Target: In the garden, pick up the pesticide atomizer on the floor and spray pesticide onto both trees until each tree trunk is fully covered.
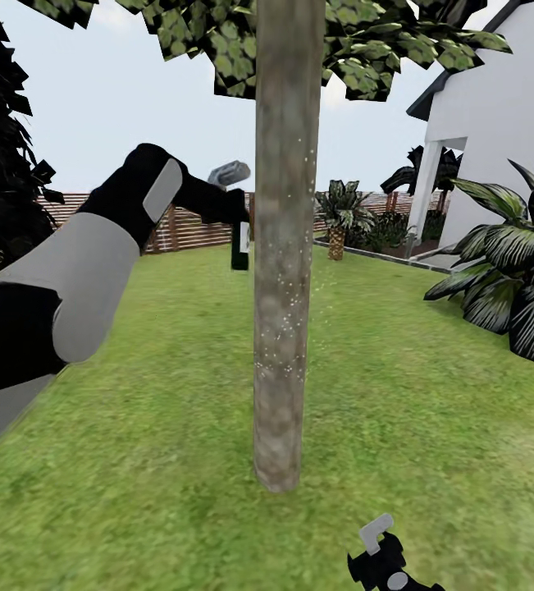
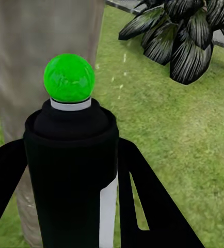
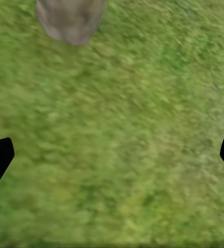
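You see a rough, mottled, matt bark trunk (image 1: 283, 246) dotted with fine white specks (image 1: 287, 287). Your bottle (image 2: 70, 175) looks smooth matt black plastic, its green cap (image 2: 69, 77) glossy. The fence (image 1: 193, 226) is slatted wood.

The left arm (image 1: 78, 279) had black joints and pale grey shell panels; the right gripper (image 1: 379, 548) was black with black-tipped fingers.

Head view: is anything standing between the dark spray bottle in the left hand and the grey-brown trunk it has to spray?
Nothing visible does. The dark spray bottle, held in the left hand, sits just beside the grey-brown mottled trunk with open air between them. White specks already dot the bark.
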You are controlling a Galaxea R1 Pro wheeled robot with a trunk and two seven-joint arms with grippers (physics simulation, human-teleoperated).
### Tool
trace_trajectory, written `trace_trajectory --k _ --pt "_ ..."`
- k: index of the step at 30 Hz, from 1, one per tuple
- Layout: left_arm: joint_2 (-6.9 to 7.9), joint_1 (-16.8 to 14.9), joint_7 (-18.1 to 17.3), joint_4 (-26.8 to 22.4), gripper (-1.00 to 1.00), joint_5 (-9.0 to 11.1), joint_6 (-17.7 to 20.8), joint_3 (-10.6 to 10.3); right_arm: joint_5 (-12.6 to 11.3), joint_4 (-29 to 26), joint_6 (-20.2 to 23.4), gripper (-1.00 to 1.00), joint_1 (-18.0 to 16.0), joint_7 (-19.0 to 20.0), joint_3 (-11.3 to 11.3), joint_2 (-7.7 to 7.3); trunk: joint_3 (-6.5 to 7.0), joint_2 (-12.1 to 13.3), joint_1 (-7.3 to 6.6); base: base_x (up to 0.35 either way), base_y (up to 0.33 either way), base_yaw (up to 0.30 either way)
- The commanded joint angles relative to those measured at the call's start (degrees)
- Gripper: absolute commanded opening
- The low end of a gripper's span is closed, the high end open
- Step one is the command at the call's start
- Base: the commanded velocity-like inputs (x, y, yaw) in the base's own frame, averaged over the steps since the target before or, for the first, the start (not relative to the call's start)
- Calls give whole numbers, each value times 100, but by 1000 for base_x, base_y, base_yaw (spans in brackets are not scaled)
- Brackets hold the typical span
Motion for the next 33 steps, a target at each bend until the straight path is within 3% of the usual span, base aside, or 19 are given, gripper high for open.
trace_trajectory --k 1,3,9,14,33 --pt "0 -118 1 57 -100 -7 -1 -1 0 -1 8 100 0 0 0 0 0 1 0 0 0 0" --pt "2 -367 1 151 -100 -7 -1 -1 1 0 17 100 0 0 0 0 0 1 0 0 0 0" --pt "9 -722 2 209 -100 -7 -1 14 1 1 26 100 0 0 0 0 0 1 0 0 0 0" --pt "9 -948 7 240 -100 -7 -1 175 1 -2 27 100 0 0 0 0 0 1 0 0 0 0" --pt "18 -1130 10 325 -100 -6 -4 194 1 -2 27 100 0 0 0 0 0 1 0 0 0 0"
